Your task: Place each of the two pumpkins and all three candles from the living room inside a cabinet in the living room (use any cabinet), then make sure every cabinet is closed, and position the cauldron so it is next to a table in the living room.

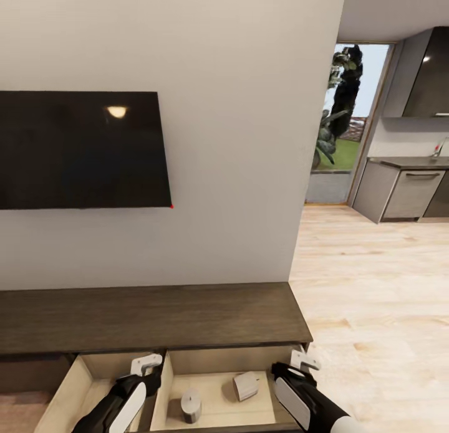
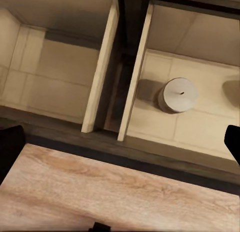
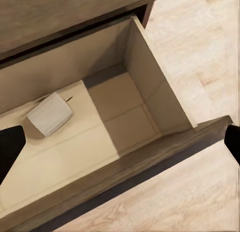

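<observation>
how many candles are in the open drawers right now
2. Both sit in the right-hand open drawer of the cabinet: one candle upright near the front, the other candle tipped on its side further back. The drawers' front parts are cut off, so more may be hidden.

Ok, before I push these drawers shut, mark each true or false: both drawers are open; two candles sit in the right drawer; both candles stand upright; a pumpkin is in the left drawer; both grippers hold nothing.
1. Both drawers of the cabinet are pulled open. True.
2. Two candles sit in the right drawer. True.
3. Both candles stand upright. False: the upright candle stands, the tipped candle lies on its side.
4. A pumpkin is in the left drawer. False: the part in view is bare.
5. The left gripper and right gripper hold nothing. True: their fingers are apart and empty.
</observation>
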You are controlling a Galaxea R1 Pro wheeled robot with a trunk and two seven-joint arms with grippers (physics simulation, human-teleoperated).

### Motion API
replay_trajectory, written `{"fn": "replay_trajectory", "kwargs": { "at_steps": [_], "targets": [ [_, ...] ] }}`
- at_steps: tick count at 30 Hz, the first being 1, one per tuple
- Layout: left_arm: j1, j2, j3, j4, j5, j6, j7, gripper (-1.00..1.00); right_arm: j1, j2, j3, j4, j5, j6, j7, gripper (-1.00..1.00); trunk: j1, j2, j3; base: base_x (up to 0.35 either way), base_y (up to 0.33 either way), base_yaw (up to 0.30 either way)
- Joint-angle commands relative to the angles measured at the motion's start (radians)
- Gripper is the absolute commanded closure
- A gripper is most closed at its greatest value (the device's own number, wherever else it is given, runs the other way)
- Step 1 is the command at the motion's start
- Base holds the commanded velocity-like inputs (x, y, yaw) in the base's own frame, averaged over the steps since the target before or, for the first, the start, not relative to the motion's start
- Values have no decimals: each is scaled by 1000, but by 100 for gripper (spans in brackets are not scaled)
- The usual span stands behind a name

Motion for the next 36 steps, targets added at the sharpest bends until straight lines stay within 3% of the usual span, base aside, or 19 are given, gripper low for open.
{"fn": "replay_trajectory", "kwargs": {
  "at_steps": [1, 5, 9, 19, 28, 36],
  "targets": [
    [0, 1, -11, 19, 11, -20, 10, -100, 1, -1, 6, 9, -2, -1, -7, -100, -4, 6, 2, 0, 0, 0],
    [1, 0, -31, 74, 12, -95, 9, -100, 23, -1, 6, 25, 1, -13, -5, -100, -19, 34, 15, 0, 0, 0],
    [1, -1, -40, 110, 12, -121, 8, -100, 38, -1, 6, 30, -1, -34, -5, -100, -35, 62, 27, 0, 0, 1],
    [4, 6, -42, 121, 11, -142, 9, -100, 43, -1, 6, 54, 0, -64, -4, -100, -73, 132, 58, 0, 0, 184],
    [5, 5, -42, 122, 11, -143, 10, -100, 43, -1, 6, 56, 0, -64, -4, -100, -73, 132, 58, 0, 0, 284],
    [5, 4, -42, 122, 11, -143, 10, -100, 43, -1, 6, 58, -2, -65, -4, -100, -96, 174, 77, 0, 0, 95]
  ]
}}
